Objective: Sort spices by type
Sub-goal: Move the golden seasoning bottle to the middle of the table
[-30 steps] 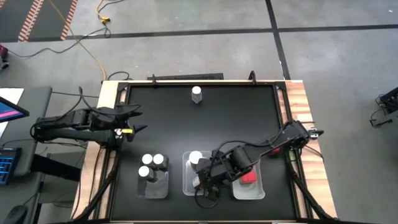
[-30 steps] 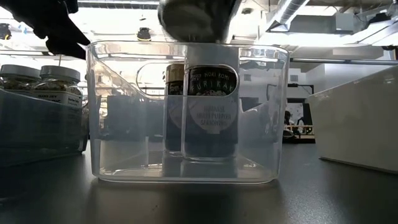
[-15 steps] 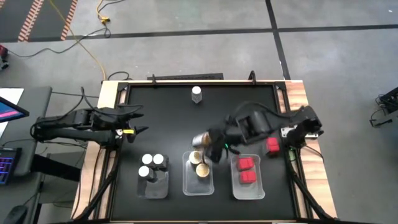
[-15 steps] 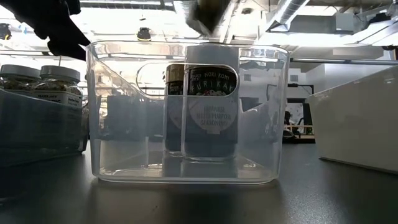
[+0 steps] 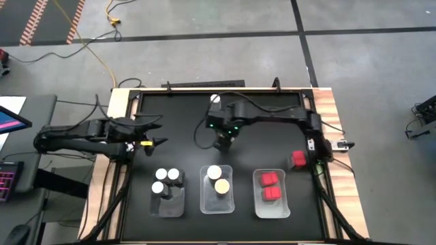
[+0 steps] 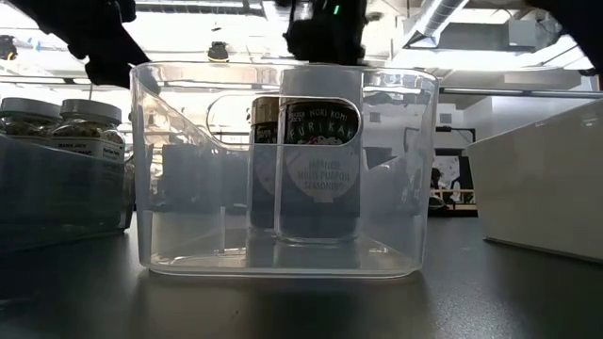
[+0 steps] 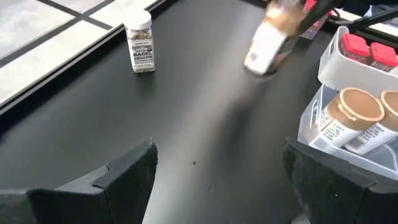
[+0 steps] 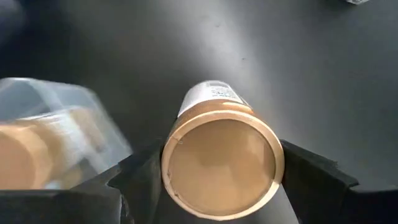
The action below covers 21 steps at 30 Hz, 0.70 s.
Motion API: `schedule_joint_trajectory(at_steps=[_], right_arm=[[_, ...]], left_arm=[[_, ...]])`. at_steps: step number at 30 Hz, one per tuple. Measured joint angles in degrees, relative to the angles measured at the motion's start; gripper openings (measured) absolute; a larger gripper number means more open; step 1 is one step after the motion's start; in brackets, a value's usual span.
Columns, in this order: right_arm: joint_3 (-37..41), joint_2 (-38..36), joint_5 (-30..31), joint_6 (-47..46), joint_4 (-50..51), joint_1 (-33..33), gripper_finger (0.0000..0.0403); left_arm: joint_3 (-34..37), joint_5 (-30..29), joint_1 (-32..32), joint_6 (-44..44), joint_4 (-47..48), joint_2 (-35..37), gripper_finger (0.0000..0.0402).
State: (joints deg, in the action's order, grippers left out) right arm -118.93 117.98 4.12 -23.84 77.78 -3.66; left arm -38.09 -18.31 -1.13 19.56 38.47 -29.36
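Observation:
My right gripper (image 5: pixel 223 139) hangs over the middle of the table, shut on a tan-lidded spice jar (image 8: pixel 217 163), which shows blurred in the left wrist view (image 7: pixel 268 38). A white-capped jar (image 5: pixel 215 101) stands alone on its base near the far edge. Three white-capped jars stand in the left tray (image 5: pixel 168 204). Two tan-lidded jars stand in the middle tray (image 5: pixel 216 203), and two red-capped ones in the right tray (image 5: pixel 271 207). My left gripper (image 5: pixel 158 133) waits open at the table's left side, with nothing between its fingers. My right gripper pinches the jar between its two fingers at the lid end, one finger on each side of the round tan lid (image 8: pixel 169 168). The fingers come from above, pointing steeply down. The jar hangs below them, lid up and tilted, clear of the table.
A loose red-capped jar (image 5: pixel 298 160) stands near the table's right edge, beside the right arm's base. The three clear trays line the near edge. Bare black table (image 5: pixel 177 112) lies between the trays and the far edge.
My right gripper has swung from above the middle tray toward the far edge and the lone white-capped jar. It has carried the tan-lidded jar with it, clear of the table, and its wrist has turned. The nearer jar in the middle tray has come into sight.

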Motion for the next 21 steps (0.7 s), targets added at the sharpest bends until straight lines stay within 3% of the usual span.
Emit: schedule_joint_trajectory(at_steps=[8, 21], right_arm=[[0.00, 7.85, -1.40, 5.95, -0.31, -0.68, 0.0313], [-0.04, 7.92, -1.81, 10.39, -2.59, 0.31, 0.0355]], left_arm=[[0.00, -0.10, 0.00, 0.56, -0.91, -2.66, 0.0328], [0.00, -0.24, 0.00, 1.30, -0.63, -5.95, 0.0328]])
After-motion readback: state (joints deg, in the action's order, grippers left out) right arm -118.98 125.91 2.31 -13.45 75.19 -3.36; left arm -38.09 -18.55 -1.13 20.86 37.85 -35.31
